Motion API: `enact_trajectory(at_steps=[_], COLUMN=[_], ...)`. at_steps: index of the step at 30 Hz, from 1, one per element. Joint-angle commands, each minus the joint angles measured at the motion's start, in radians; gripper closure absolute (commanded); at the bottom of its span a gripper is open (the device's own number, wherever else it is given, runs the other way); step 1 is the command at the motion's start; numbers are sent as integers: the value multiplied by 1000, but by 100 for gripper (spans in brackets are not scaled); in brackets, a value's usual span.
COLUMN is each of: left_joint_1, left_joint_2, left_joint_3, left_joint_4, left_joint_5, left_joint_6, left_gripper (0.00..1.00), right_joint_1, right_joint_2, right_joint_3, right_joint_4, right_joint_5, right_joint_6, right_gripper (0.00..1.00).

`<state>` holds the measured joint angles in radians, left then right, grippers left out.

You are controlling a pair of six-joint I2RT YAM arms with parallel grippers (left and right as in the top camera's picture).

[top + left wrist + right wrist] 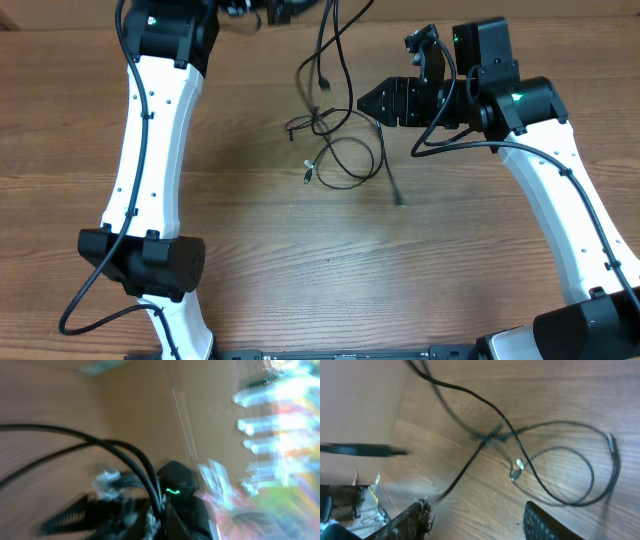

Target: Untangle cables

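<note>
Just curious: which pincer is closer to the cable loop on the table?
Right. The right pincer hovers beside the loop; the left pincer is much farther, past the loop's far side.

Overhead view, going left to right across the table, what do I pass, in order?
left arm → tangled cables → right arm. The right gripper overlaps the cables' span, so it is left out of the order.

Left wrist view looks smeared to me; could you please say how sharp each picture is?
Left wrist view: heavy motion blur, background streaked, bright smears at right. Right wrist view: mild blur, cables readable. Overhead view: sharp, evenly lit, only soft shadows on the table.
</note>
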<state>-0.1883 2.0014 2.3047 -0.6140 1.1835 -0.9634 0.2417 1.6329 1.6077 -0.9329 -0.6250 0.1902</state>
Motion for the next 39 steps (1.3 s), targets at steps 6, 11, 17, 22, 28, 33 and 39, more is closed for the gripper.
enact_trajectory(at_steps=[6, 11, 17, 22, 28, 33, 39], left_joint_1=[-156, -201, -207, -203, -203, -207, -231], left_joint_2=[-17, -2, 14, 24, 100, 208, 300], left_joint_3=[8, 7, 7, 7, 7, 7, 7], left_joint_4=[-593, -747, -790, -743, -719, -652, -600], left_joint_5=[-728, -886, -902, -907, -960, -981, -1085], left_joint_6=[630, 719, 758, 722, 565, 388, 206], left_gripper=[96, 47, 15, 12, 20, 30, 35], right_joint_1=[-89, -180, -266, -277, -275, -276, -276], right_joint_2=[-1, -10, -12, -12, -11, -11, -11], right_joint_3=[11, 11, 11, 11, 11, 11, 10], right_joint_4=[-174, -249, -286, -299, -294, -288, -291], right_joint_5=[167, 225, 224, 222, 222, 225, 225], right_joint_6=[-42, -43, -48, -69, -69, -69, -69], right_gripper=[44, 44, 42, 39, 35, 33, 31])
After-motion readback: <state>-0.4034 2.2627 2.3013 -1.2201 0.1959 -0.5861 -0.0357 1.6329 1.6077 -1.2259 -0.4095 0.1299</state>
